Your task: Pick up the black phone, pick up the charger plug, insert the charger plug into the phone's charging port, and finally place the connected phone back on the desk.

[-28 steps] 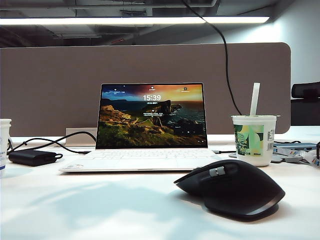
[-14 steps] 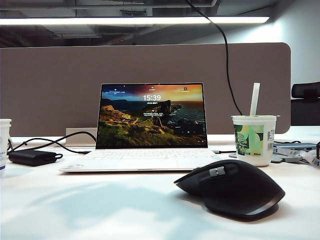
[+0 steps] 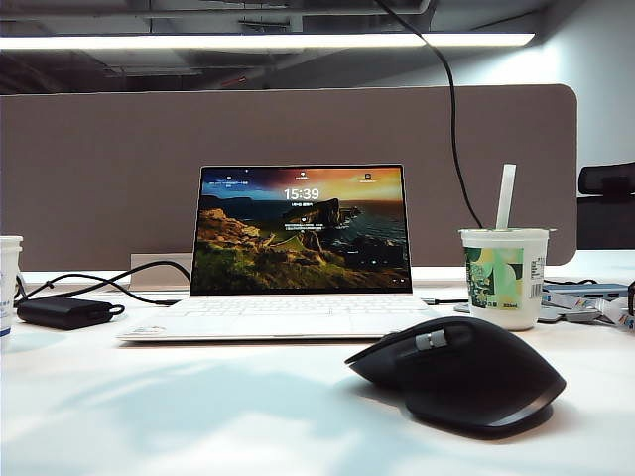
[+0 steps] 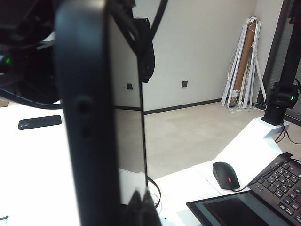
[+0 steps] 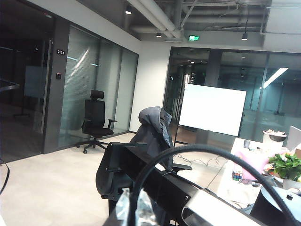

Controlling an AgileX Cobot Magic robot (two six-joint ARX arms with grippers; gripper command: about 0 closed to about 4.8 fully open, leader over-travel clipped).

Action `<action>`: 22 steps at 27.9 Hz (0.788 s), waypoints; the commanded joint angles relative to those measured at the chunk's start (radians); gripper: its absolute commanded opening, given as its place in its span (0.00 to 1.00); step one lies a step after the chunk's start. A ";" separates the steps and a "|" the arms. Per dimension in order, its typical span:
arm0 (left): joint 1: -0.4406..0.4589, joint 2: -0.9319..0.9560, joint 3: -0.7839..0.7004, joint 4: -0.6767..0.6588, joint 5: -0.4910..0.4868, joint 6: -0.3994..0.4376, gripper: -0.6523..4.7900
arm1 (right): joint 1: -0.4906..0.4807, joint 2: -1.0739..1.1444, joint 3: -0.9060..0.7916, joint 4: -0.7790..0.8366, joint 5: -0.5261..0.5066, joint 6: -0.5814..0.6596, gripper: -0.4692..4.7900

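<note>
While the exterior view shows no arm at all, it shows a white paper cup (image 3: 504, 276) with a green print and a white straw standing upright in it; what is inside the cup I cannot tell. The cup stands on the white, smooth counter (image 3: 198, 407), to the right of an open white laptop (image 3: 298, 253) with a landscape on its screen. A humped matt black mouse (image 3: 458, 373) lies near the camera, and a black power brick (image 3: 62, 312) with its cable lies at the far left. A grey-brown divider panel (image 3: 99, 169) closes the back, under a long ceiling light.

In the left wrist view the left claw (image 4: 141, 207) is pressed together on the black phone (image 4: 101, 103), a flat glossy slab held upright on its edge, well above the counter. A second small mouse (image 4: 225, 175) and a dark keyboard (image 4: 277, 176) lie lower down.

In the right wrist view the right claw (image 5: 134, 207) is pressed together, with clear finger pads, and a thin black cable (image 5: 207, 153) arches over it. The charger plug itself I cannot see. Behind are glass walls, an office chair (image 5: 96, 120) and a whiteboard (image 5: 211, 109).
</note>
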 commanded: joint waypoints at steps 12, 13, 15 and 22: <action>-0.002 -0.004 0.008 0.045 0.012 0.000 0.11 | 0.002 -0.002 0.005 0.005 -0.018 -0.071 0.08; -0.002 -0.004 0.008 0.045 0.012 0.000 0.11 | 0.003 -0.002 0.005 0.005 -0.018 -0.073 0.08; -0.002 -0.004 0.008 0.045 0.012 0.000 0.11 | 0.004 -0.002 0.005 0.004 -0.017 -0.076 0.08; -0.002 -0.004 0.008 0.046 0.012 0.000 0.11 | 0.008 -0.002 0.004 0.004 -0.018 -0.106 0.08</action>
